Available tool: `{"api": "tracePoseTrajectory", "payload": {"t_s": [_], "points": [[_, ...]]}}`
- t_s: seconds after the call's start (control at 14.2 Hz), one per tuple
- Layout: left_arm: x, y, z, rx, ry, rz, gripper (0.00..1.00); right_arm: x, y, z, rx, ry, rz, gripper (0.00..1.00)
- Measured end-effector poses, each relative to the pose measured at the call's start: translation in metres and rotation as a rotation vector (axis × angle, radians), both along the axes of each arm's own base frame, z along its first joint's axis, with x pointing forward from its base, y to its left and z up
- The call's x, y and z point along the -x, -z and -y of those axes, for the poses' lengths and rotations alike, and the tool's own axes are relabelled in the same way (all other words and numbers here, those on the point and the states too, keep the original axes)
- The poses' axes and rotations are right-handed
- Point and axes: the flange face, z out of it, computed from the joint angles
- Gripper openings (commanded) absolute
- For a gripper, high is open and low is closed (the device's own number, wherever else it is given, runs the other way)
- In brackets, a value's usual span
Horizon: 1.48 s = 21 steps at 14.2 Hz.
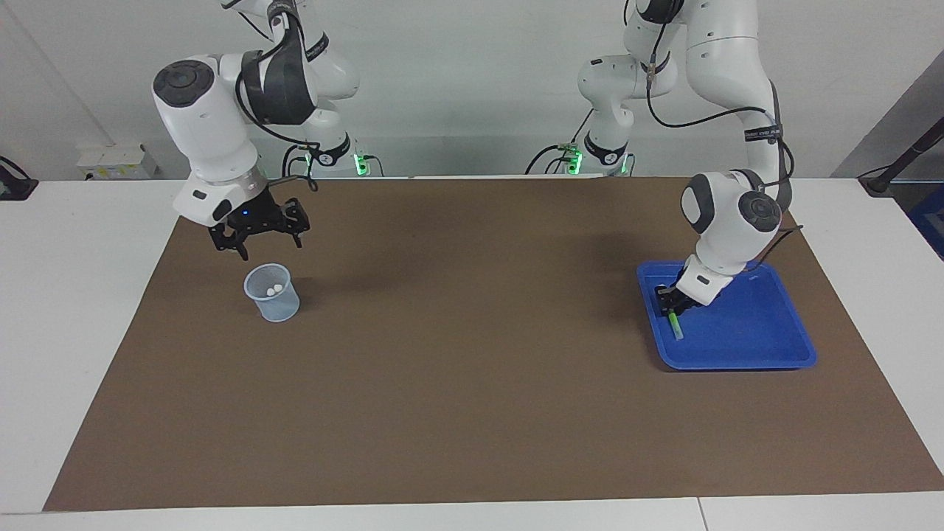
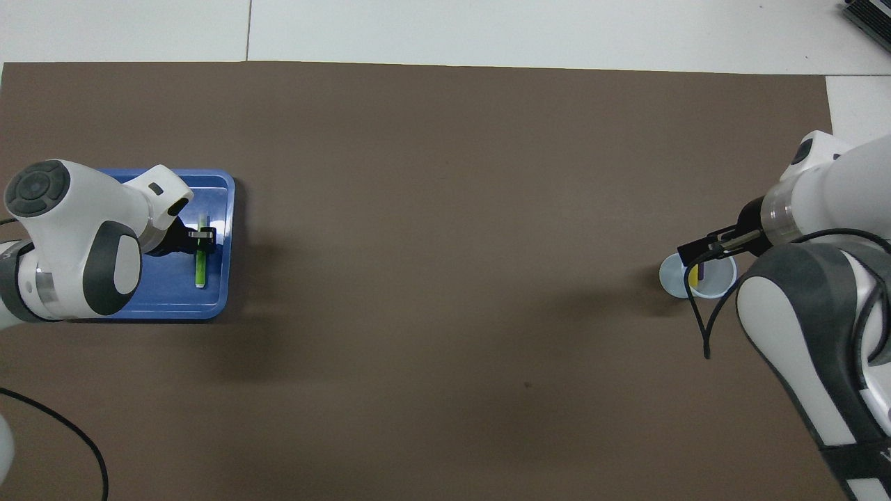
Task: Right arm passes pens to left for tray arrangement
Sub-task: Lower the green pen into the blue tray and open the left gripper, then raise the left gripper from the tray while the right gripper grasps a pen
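The blue tray (image 1: 745, 332) (image 2: 167, 299) lies at the left arm's end of the table. A green pen (image 1: 675, 324) (image 2: 201, 268) lies in it, along the rim toward the table's middle. My left gripper (image 1: 672, 301) (image 2: 202, 235) is low in the tray, at the pen. My right gripper (image 1: 270, 248) hangs open and empty just above the pale mesh cup (image 1: 273, 302) (image 2: 672, 282). A yellow pen (image 2: 693, 273) and a purple pen (image 2: 701, 271) stand in the cup, their whitish ends (image 1: 271, 290) up.
A brown mat (image 1: 472, 383) covers most of the white table. The right wrist's black cable (image 2: 699, 320) hangs beside the cup. Power sockets (image 1: 110, 162) sit at the table's edge by the right arm's end.
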Motion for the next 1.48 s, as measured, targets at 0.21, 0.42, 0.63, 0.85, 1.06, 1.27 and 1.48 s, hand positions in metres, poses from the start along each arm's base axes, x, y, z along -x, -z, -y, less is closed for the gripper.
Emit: {"api": "tracePoseTrajectory", "payload": {"t_s": [0.21, 0.42, 0.63, 0.85, 1.06, 1.27, 1.48], "points": [[-0.007, -0.011, 0.002, 0.002, 0.003, 0.009, 0.58, -0.009, 0.036, 0.021, -0.007, 0.037, -0.04, 0.85], [-0.015, -0.027, 0.003, 0.026, -0.015, -0.012, 0.69, -0.01, 0.066, 0.04, -0.012, 0.128, -0.058, 0.81], [-0.022, -0.047, 0.007, 0.103, -0.064, -0.047, 0.93, -0.011, 0.082, 0.031, -0.006, 0.278, -0.077, 0.8], [-0.028, -0.069, 0.011, 0.121, -0.107, -0.074, 0.96, -0.011, 0.088, 0.027, -0.049, 0.415, -0.097, 0.78], [-0.034, -0.097, 0.016, 0.152, -0.186, -0.102, 0.96, -0.014, 0.097, 0.031, -0.096, 0.542, -0.113, 0.7], [-0.037, -0.135, 0.027, 0.201, -0.263, -0.123, 0.96, -0.015, 0.098, 0.031, -0.1, 0.579, -0.116, 0.59], [-0.029, -0.173, 0.035, 0.258, -0.352, -0.128, 0.96, -0.014, 0.099, 0.044, -0.101, 0.607, -0.116, 0.59]]}}
